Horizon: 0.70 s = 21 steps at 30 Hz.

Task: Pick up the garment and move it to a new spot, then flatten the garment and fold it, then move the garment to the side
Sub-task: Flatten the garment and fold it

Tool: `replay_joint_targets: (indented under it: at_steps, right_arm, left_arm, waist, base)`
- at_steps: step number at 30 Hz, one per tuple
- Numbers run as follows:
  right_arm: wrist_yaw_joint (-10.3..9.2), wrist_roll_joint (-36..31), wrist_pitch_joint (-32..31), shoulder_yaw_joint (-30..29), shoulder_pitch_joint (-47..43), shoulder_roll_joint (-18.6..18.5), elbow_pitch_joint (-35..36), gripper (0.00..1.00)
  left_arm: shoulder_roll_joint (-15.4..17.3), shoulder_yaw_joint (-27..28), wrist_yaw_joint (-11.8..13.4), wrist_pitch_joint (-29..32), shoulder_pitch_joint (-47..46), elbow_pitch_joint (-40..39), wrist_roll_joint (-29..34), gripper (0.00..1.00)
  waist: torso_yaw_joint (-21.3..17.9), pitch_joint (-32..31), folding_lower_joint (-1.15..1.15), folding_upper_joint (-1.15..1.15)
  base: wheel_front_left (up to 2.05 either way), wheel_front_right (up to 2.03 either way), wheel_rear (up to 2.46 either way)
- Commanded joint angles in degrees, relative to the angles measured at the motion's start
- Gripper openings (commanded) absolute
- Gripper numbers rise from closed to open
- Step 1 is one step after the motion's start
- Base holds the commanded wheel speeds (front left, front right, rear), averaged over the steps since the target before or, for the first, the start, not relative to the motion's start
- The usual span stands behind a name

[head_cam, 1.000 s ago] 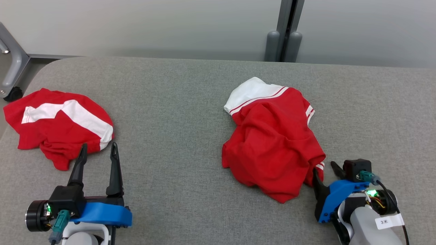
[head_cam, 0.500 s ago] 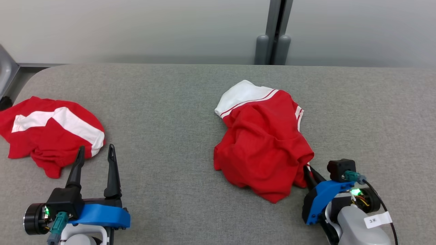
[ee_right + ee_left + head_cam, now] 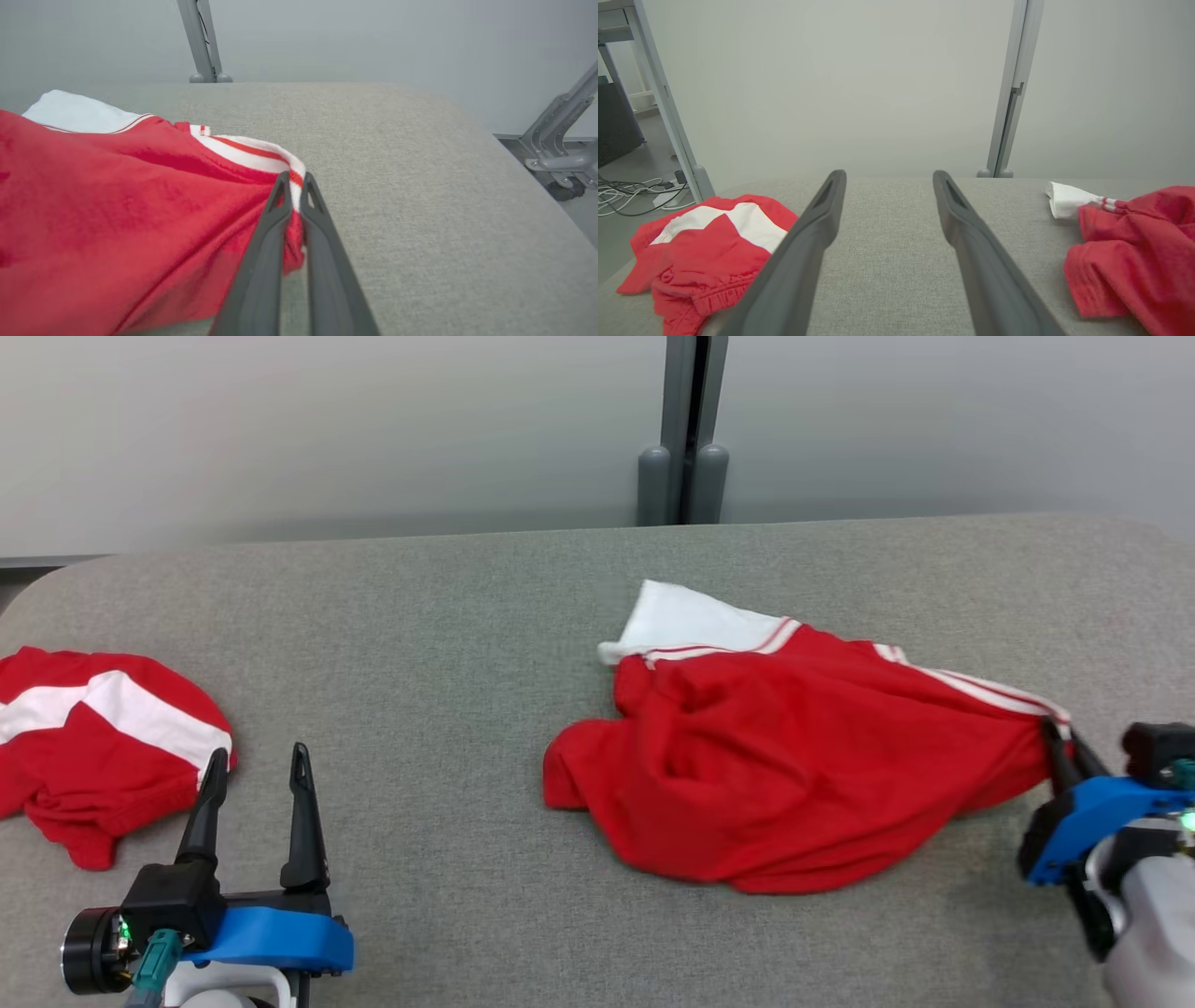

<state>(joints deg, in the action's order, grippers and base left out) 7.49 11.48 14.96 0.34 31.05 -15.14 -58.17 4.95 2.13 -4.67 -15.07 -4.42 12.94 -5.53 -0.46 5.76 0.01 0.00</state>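
Red-and-white cloth garment (image 3: 794, 775) sprawls on the grey bench (image 3: 420, 644), striped hem pinched by right gripper (image 3: 1057, 735); left gripper (image 3: 258, 756) gapes wide.

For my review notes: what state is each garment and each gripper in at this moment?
middle garment: unfolded and rumpled on the table, its striped hem corner pinched and stretched toward the robot's right.
left-side garment: crumpled heap, untouched.
right gripper: shut on the middle garment's hem.
left gripper: open, empty, over bare table.
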Motion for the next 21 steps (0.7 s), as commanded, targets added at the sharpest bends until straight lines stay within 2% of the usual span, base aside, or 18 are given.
replay_joint_targets:
  at_steps: [1,4,8,14,21]
  right_arm:
    - [0.01,-0.62,0.28,-1.59,-1.04,-1.46,1.09,0.00]
    - [0.01,-1.39,0.31,-3.82,-1.93,-3.12,2.77,0.00]
    - [0.01,-2.39,0.29,-4.92,-2.95,-2.73,4.55,0.00]
    - [0.01,-1.42,-0.67,-2.99,-3.68,1.30,9.90,0.00]
    - [0.01,1.94,-3.91,5.38,-4.08,7.10,18.30,0.00]
  left_arm:
    - [-0.24,0.20,-0.31,-0.15,0.36,-0.15,0.11,1.00]
    - [-0.36,0.34,-0.36,-0.15,0.42,-0.21,0.19,1.00]
    - [-0.59,0.26,-0.01,-0.15,0.73,-0.56,0.48,1.00]
    - [-0.82,0.36,-0.08,-0.15,1.27,-0.93,0.53,1.00]
    - [-0.79,0.49,-0.38,-0.15,0.48,-0.62,0.50,1.00]
  waist:
    - [-0.42,-0.25,-0.01,0.00]
    - [-0.77,-0.45,-0.01,0.00]
    - [-1.06,-0.62,-0.01,0.00]
    - [-1.34,-0.69,-0.01,0.00]
    - [-0.02,-1.11,-0.01,0.00]
  base:
    - [0.00,0.00,0.00]
    - [0.00,0.00,0.00]
    - [0.00,0.00,0.00]
    - [0.00,0.00,0.00]
    - [0.00,0.00,0.00]
